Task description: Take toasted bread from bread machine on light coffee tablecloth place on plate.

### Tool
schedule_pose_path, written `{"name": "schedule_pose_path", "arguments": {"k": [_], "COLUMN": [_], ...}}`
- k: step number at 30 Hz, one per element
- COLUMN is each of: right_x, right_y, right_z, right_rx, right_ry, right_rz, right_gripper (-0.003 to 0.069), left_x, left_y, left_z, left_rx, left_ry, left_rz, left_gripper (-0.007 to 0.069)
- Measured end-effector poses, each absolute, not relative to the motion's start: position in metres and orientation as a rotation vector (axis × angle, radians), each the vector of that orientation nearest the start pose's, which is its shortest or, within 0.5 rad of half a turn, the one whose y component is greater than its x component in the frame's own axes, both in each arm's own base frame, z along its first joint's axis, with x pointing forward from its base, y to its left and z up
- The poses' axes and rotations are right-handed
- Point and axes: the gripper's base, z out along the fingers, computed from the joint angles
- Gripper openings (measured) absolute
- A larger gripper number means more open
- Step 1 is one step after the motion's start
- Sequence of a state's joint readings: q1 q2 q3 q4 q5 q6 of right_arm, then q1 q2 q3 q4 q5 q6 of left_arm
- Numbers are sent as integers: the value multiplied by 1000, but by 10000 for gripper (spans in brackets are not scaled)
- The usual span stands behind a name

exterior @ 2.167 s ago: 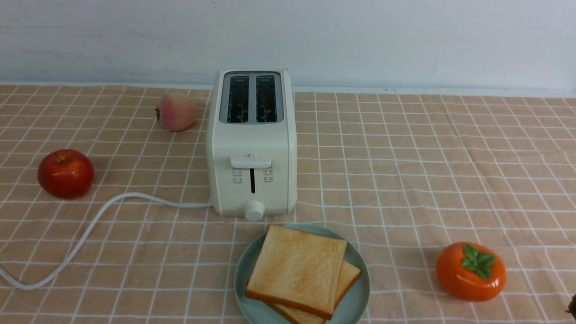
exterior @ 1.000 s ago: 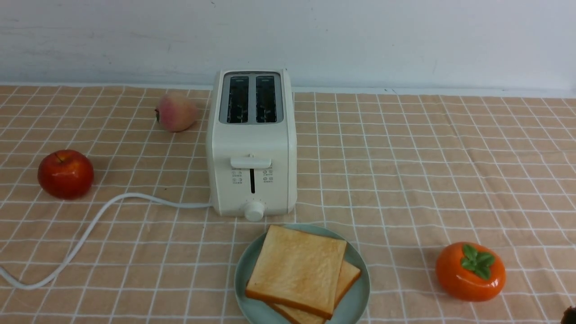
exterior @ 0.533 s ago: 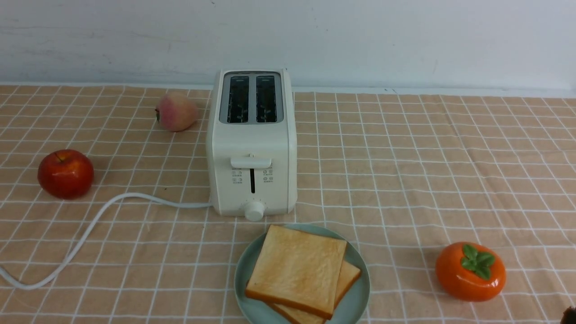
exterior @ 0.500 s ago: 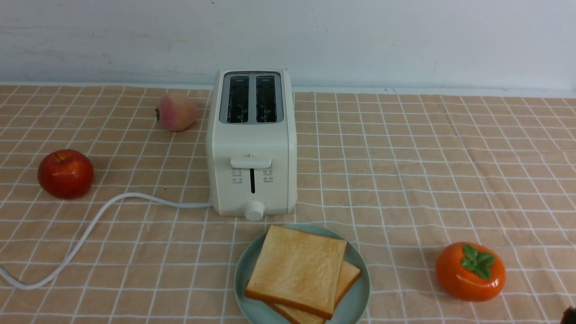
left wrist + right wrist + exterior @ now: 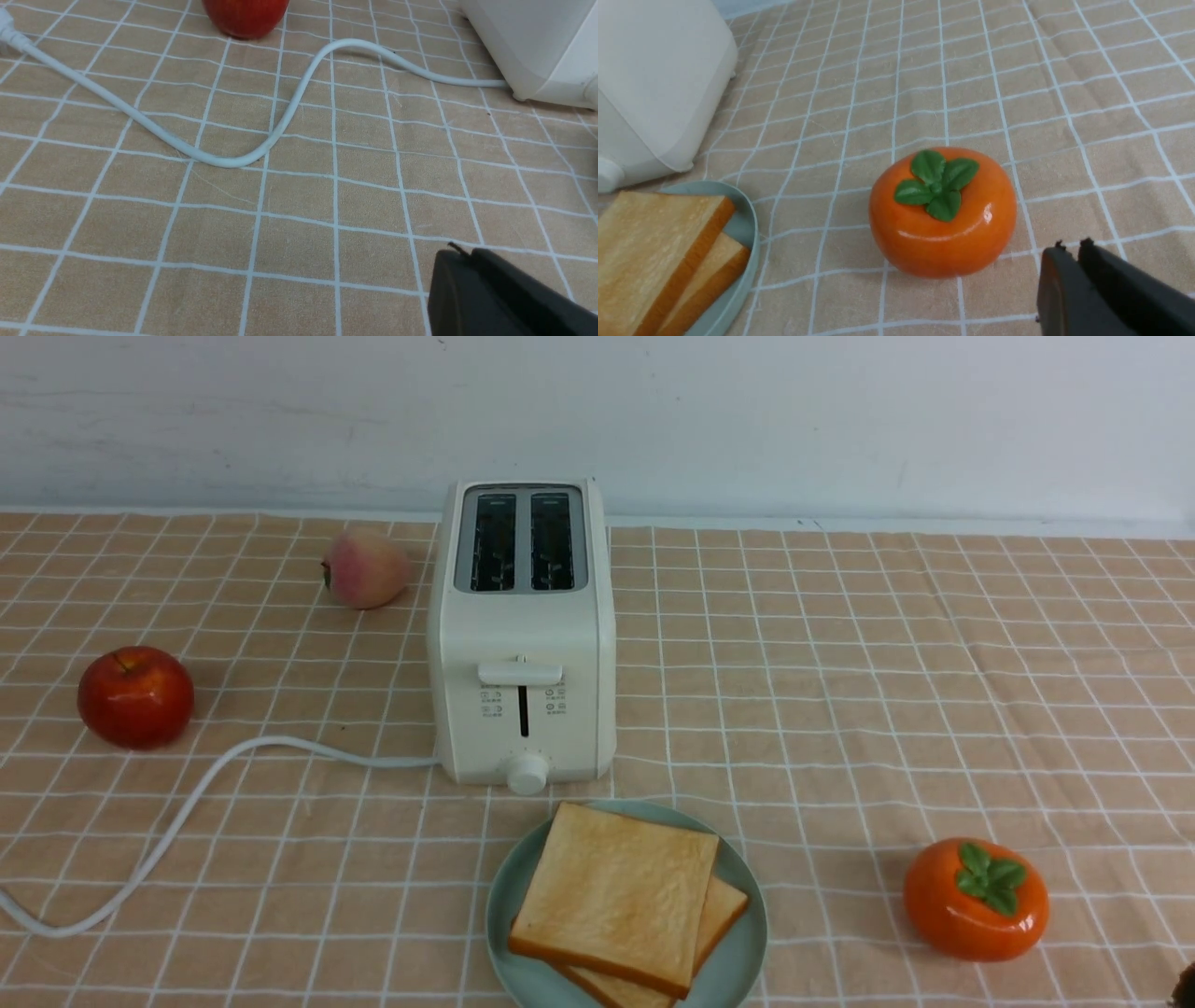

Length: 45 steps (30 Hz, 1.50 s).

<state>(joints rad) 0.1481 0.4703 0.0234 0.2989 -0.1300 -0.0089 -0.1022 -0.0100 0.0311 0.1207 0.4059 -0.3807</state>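
Front view: both slices of toasted bread (image 5: 616,894) lie stacked on the plate (image 5: 747,943), just before the bread machine (image 5: 521,635), whose slots stand empty, on the light coffee tablecloth (image 5: 840,691). A red apple (image 5: 136,696), a peach (image 5: 365,567) and a persimmon (image 5: 976,899) sit apart.

Left wrist view: the left gripper (image 5: 460,254) hangs above the cloth near the white cord (image 5: 233,161), fingers pressed together, grasping nothing.

Right wrist view: the right gripper (image 5: 1069,249), fingers together and empty, hangs beside the persimmon (image 5: 943,212).
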Motion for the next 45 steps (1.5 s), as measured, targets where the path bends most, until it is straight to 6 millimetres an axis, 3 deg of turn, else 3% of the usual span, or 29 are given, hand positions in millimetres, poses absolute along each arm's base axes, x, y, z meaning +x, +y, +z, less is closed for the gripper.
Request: {"name": "schedule_pose_path", "arguments": {"k": [7,10,17,24,45], "right_x": [76,69,52,52,52], "right_y": [4,5,11,6,5], "right_z": [200,203,174,174,174], "right_rx": [175,56,-165,-18,-20], "right_ry": [1624,1581,1853,1873,1875], "right_rz": [260,175,92,83,72], "right_gripper": [55,56,67,76,107], "left_x": [52,52,52,52,52], "left_y": [-1,-1,-1,-1,-1], "left_z": [167,167,167,167,167], "left_rx": [-192,-192,-193,-193,-192], "left_ry": [1904,1904,1904,1904,1904], "left_rz": [-206,-206,-207,-206,-206], "left_gripper": [17,17,17,18,39]}}
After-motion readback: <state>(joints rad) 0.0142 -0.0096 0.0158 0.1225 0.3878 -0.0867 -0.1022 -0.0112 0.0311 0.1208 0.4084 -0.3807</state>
